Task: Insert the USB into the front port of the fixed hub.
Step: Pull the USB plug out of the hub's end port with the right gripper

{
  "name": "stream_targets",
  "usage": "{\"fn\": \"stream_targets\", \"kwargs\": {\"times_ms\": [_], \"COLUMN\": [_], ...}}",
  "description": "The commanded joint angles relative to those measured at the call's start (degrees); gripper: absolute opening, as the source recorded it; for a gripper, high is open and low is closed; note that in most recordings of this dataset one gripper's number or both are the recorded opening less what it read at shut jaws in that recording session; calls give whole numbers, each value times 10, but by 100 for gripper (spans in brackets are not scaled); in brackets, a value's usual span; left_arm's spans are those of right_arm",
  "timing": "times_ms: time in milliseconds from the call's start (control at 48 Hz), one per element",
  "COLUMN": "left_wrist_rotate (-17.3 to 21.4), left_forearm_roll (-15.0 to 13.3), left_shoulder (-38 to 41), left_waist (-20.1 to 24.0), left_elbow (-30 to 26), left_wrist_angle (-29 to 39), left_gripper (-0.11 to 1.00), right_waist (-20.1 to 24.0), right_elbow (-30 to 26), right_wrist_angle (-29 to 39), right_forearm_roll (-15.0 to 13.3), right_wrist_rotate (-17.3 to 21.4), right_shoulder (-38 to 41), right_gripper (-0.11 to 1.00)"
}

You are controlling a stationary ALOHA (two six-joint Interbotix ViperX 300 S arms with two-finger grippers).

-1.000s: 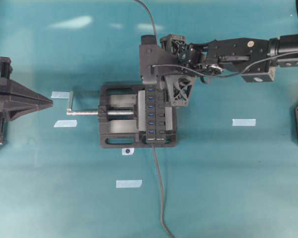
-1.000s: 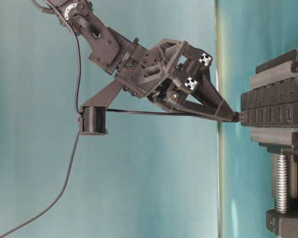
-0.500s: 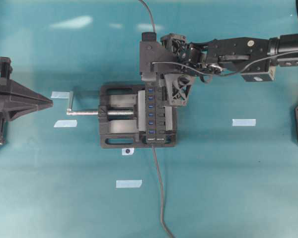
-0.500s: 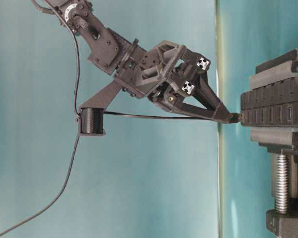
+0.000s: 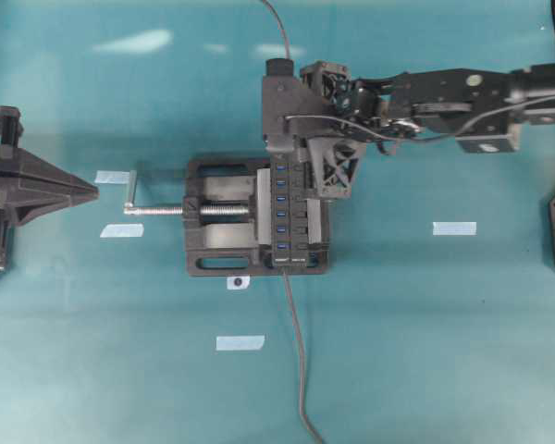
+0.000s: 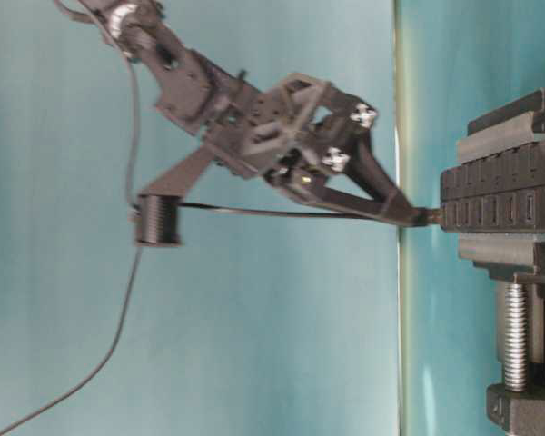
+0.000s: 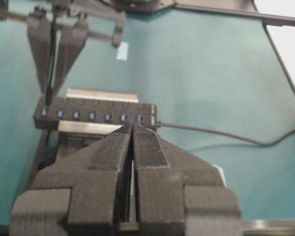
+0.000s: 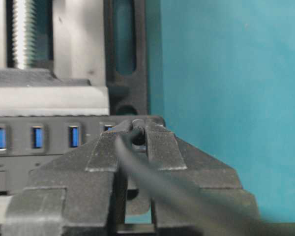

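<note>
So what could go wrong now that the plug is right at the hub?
The right gripper pinches only the back of the USB, so it might tilt and jam at the fixed hub. Its cable hangs loose behind and could tug it sideways. Pushing hard might shift the hub in the vise.

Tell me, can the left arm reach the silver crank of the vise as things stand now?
Probably yes: the left gripper, jaws shut, points at the crank, with only bare mat and a strip of tape between them.
</note>
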Motion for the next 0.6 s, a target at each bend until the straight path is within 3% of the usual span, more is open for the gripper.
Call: {"fn": "stream_targets", "kwargs": {"times_ms": [0, 584], "left_wrist_rotate": [-1, -1], "left_forearm_roll": [1, 1], "left_shoulder": [3, 1], "left_waist": [-1, -1], "left_elbow": [-6, -6], "left_wrist_angle": [-3, -3], "left_gripper": [0, 0], "right_waist": [6, 26], "right_elbow": [-15, -13], "right_wrist_angle": [10, 33], "right_forearm_roll": [1, 3], "right_wrist_rotate": [11, 49], "right_shoulder": [-35, -65], "right_gripper": [9, 9]}}
